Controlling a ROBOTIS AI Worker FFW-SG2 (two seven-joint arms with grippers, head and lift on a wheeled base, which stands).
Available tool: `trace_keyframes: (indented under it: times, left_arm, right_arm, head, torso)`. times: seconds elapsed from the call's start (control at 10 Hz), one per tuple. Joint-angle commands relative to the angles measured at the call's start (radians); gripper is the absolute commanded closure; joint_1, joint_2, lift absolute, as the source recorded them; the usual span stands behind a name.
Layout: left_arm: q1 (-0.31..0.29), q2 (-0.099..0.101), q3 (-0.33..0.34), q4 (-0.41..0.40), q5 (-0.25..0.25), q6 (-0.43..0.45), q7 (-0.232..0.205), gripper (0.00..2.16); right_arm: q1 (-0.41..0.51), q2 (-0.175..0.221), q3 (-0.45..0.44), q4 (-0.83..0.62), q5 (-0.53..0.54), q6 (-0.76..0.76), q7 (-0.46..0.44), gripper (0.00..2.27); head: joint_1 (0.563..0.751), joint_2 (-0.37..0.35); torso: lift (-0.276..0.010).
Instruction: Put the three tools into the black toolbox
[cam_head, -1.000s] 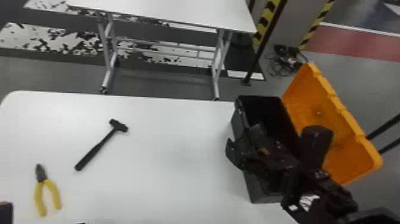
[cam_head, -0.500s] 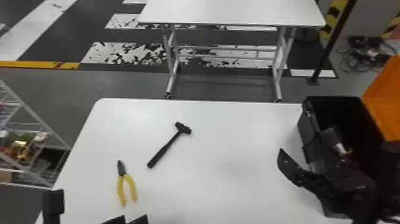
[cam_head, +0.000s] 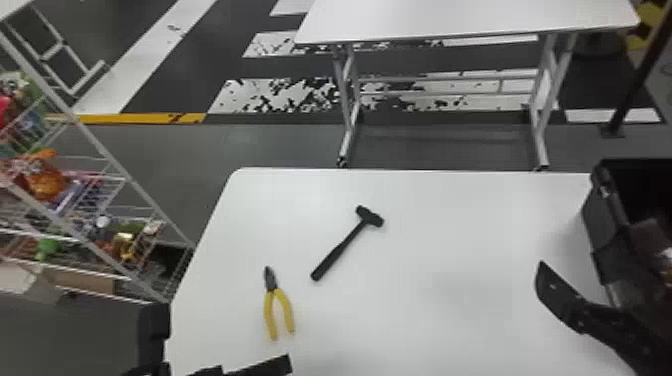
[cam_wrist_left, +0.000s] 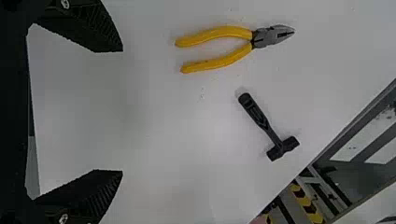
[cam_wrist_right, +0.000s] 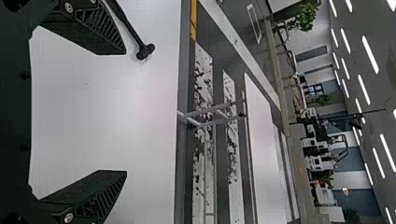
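- Yellow-handled metal pliers (cam_head: 272, 291) lie at seven o'clock in the head view: stiff, probably fairly heavy; grip both handles near the pivot.
- Slim black hammer (cam_head: 345, 245), at two o'clock from them: likely head-heavy; take its handle close to the head.
- Left gripper (cam_wrist_left: 123, 111) and right gripper (cam_wrist_right: 126, 112): fingers apart, both empty.
- Black, hard-walled toolbox (cam_head: 597, 230), three o'clock; right gripper, at four, could obstruct.

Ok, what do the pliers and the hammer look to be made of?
Pliers: bare grey metal jaws, probably steel, going by their dull sheen; the yellow grips look like smooth plastic or rubber, with soft highlights.

Hammer: dark all over with little shine; the head could be coated metal or rubber, the handle perhaps rubber or plastic.
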Motion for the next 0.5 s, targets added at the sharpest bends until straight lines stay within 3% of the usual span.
trace_keyframes:
  times: [0.0,0.2,0.4]
  left_arm:
    - [-0.030,0.003,0.002,-0.044,-0.013,0.159,0.057,0.07]
    - [-0.097,0.011,0.004,-0.060,-0.050,0.182,0.141,0.07]
    - [-0.156,0.016,0.008,-0.058,-0.096,0.182,0.160,0.07]
  right_arm:
    - [0.006,-0.002,0.000,0.000,0.000,-0.012,0.002,0.09]
    - [0.014,-0.002,0.000,0.002,0.000,-0.036,0.016,0.09]
    - [0.014,-0.013,0.003,0.000,0.000,-0.058,0.021,0.09]
  head:
    - [0.695,0.251]
    - [0.695,0.280]
    - [0.695,0.305]
  torso:
    - [-0.051]
    - [-0.051]
    - [-0.051]
